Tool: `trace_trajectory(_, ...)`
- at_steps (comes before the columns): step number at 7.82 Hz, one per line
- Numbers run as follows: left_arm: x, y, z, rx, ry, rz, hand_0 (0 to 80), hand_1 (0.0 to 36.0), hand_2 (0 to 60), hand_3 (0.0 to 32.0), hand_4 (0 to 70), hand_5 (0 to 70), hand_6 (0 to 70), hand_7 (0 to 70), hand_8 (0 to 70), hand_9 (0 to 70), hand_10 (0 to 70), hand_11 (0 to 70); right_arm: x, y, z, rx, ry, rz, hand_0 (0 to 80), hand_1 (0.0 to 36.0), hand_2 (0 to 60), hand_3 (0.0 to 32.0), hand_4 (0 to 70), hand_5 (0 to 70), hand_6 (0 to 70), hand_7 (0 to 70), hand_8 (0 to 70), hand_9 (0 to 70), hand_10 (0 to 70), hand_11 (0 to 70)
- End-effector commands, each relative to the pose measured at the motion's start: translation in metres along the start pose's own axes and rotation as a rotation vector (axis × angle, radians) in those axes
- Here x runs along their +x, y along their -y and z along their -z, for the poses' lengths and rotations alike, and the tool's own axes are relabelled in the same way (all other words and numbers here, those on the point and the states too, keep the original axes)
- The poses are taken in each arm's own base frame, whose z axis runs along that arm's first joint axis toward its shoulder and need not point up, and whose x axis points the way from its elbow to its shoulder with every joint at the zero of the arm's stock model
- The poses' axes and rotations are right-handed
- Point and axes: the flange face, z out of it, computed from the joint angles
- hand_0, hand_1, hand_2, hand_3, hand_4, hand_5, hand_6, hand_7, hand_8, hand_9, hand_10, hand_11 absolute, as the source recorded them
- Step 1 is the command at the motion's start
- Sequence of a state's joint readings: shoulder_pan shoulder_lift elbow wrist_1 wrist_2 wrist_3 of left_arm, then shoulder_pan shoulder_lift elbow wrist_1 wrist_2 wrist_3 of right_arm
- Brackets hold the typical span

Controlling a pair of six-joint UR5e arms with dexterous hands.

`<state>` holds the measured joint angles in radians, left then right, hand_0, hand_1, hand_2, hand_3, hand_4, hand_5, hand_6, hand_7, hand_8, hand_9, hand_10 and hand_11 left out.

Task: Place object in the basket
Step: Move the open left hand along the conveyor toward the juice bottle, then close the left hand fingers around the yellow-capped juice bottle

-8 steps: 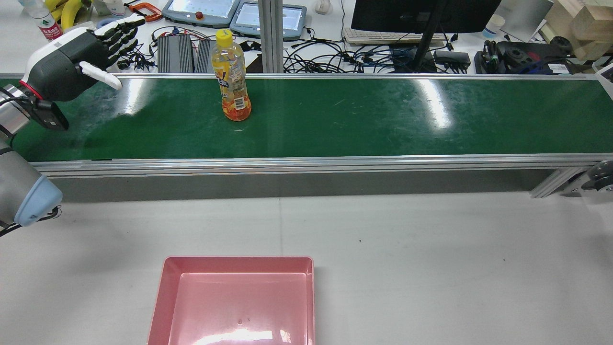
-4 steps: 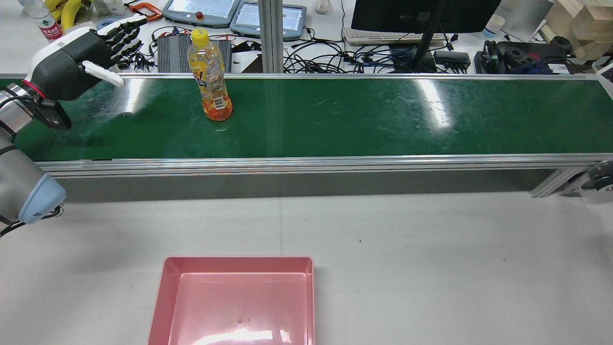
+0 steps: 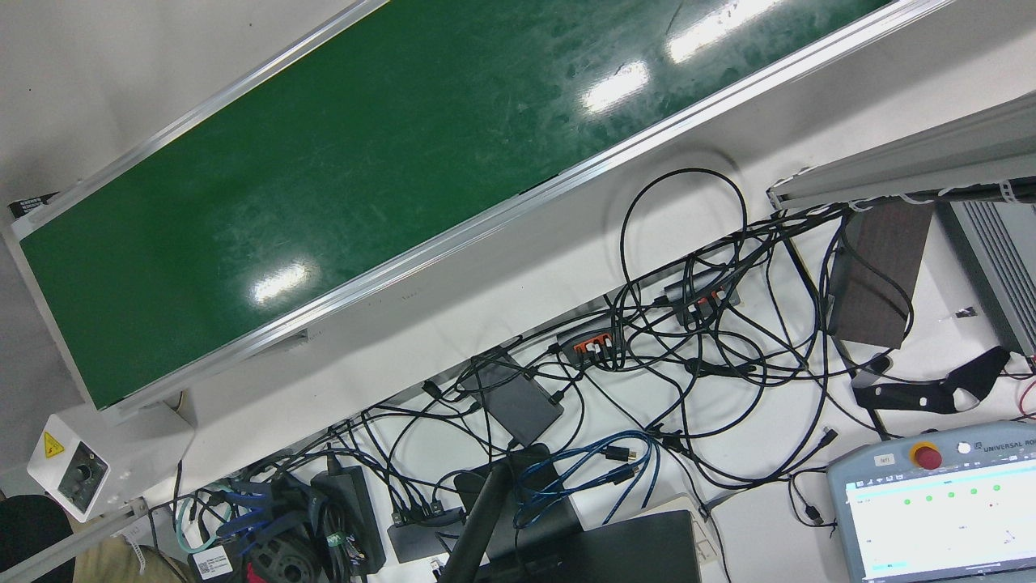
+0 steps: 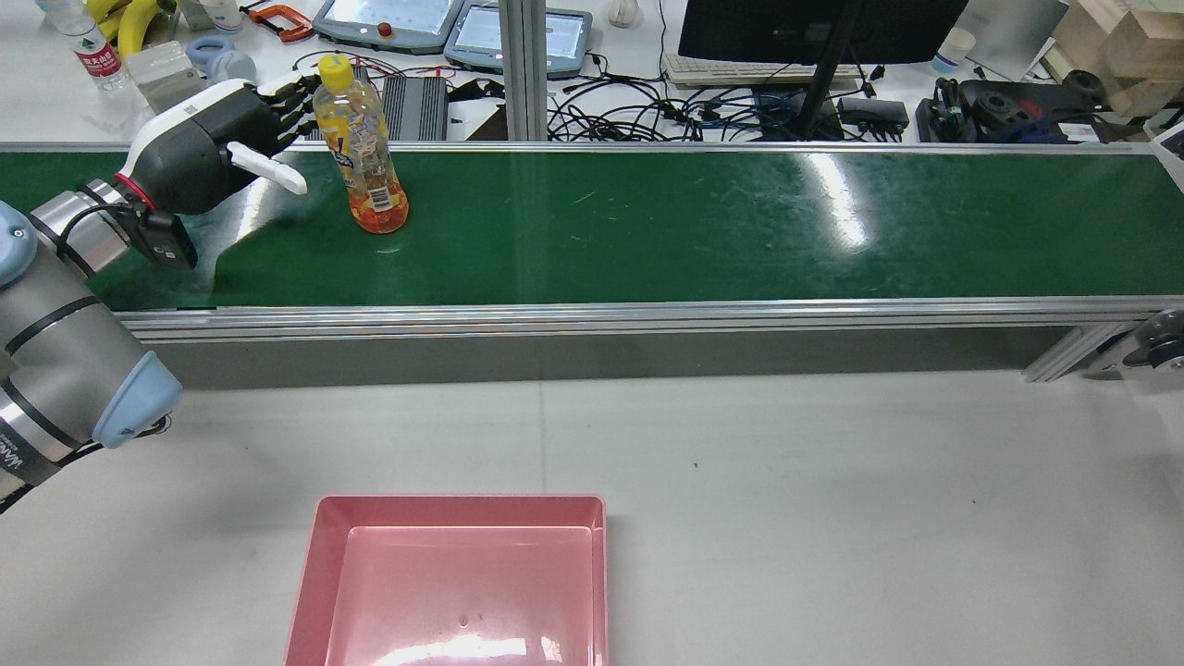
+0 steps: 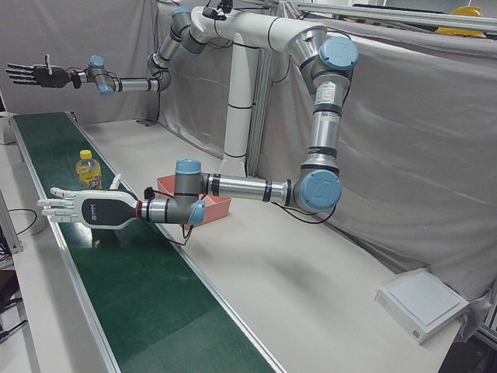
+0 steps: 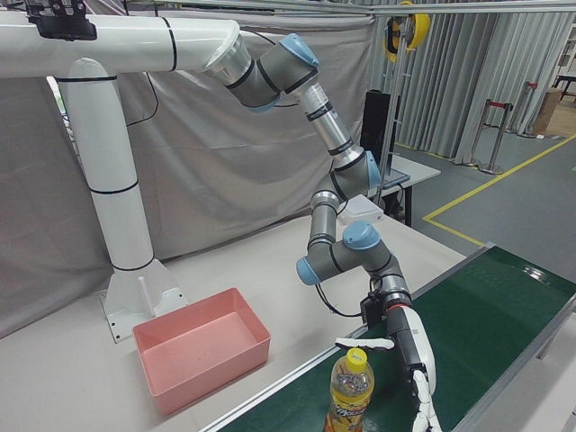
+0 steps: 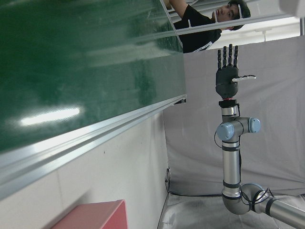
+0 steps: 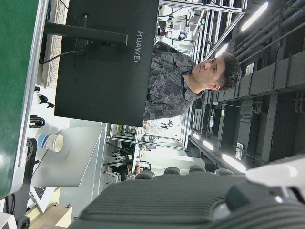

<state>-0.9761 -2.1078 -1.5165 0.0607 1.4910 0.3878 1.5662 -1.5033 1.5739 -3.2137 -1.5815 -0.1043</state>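
An orange drink bottle point(image 4: 363, 157) with a yellow cap stands upright on the green conveyor belt point(image 4: 694, 222) near its left end. My left hand point(image 4: 208, 148) is open just left of the bottle. Its fingers reach behind the bottle and its thumb points at the bottle's near side, without closing on it. The same hand point(image 5: 81, 208) and bottle point(image 5: 89, 171) show in the left-front view, and the hand point(image 6: 409, 360) and bottle point(image 6: 351, 391) in the right-front view. My right hand point(image 5: 31, 74) is open and raised far off over the belt's other end. The empty pink basket point(image 4: 319, 555) sits on the white table below the belt.
The belt has raised aluminium rails point(image 4: 592, 314) along both sides. Behind it lies a desk with cables point(image 4: 647, 111), a monitor point(image 4: 814, 28) and teach pendants point(image 4: 388, 18). The arms' white pedestal point(image 5: 241, 101) stands behind the basket point(image 5: 216, 203).
The bottle has travelled left along the belt. My left hand has moved right and lower, from well clear of the bottle to right beside it.
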Motion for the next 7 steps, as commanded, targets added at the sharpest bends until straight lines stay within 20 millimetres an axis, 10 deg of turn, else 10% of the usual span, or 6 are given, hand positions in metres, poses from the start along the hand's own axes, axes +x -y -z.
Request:
trace_trajectory(1,-0.004,-0.008,-0.005,-0.009,0.004,0.004,56.3,10.9,0.0,0.0,7.9,17.7,0.0,0.4,0.3,0.0,1.8,4.4,0.000,0.000,0.000,0.000,0.000,0.000,0.0,0.0,0.0,0.0,0.0,0.0,0.0,0.0,0.0,0.0,0.0,0.0)
trace_trajectory(4,-0.003,-0.014,-0.011,-0.021,0.000,0.018,55.6,10.9,0.0,0.0,9.5,20.6,0.0,2.2,2.7,2.9,3.1,6.2,0.000,0.000,0.000,0.000,0.000,0.000,0.0,0.0,0.0,0.0,0.0,0.0,0.0,0.0,0.0,0.0,0.0,0.0)
trace_trajectory(5,-0.004,-0.021,-0.017,-0.015,0.006,0.010,55.6,13.3,0.0,0.0,11.7,32.5,0.0,5.1,6.9,9.7,12.5,19.9,0.000,0.001,0.000,0.002,0.000,0.000,0.0,0.0,0.0,0.0,0.0,0.0,0.0,0.0,0.0,0.0,0.0,0.0)
trace_trajectory(6,0.000,-0.031,-0.026,-0.022,0.003,0.007,59.7,14.9,0.0,0.0,31.3,48.0,7.9,18.8,15.7,25.1,42.6,61.6,0.000,0.000,0.000,0.000,0.000,0.000,0.0,0.0,0.0,0.0,0.0,0.0,0.0,0.0,0.0,0.0,0.0,0.0)
trace_trajectory(7,0.001,-0.035,-0.028,-0.028,0.001,0.008,65.9,11.8,0.0,0.0,70.0,70.0,47.8,64.1,51.5,69.1,70.0,70.0,0.000,0.000,0.000,0.000,0.000,0.000,0.0,0.0,0.0,0.0,0.0,0.0,0.0,0.0,0.0,0.0,0.0,0.0)
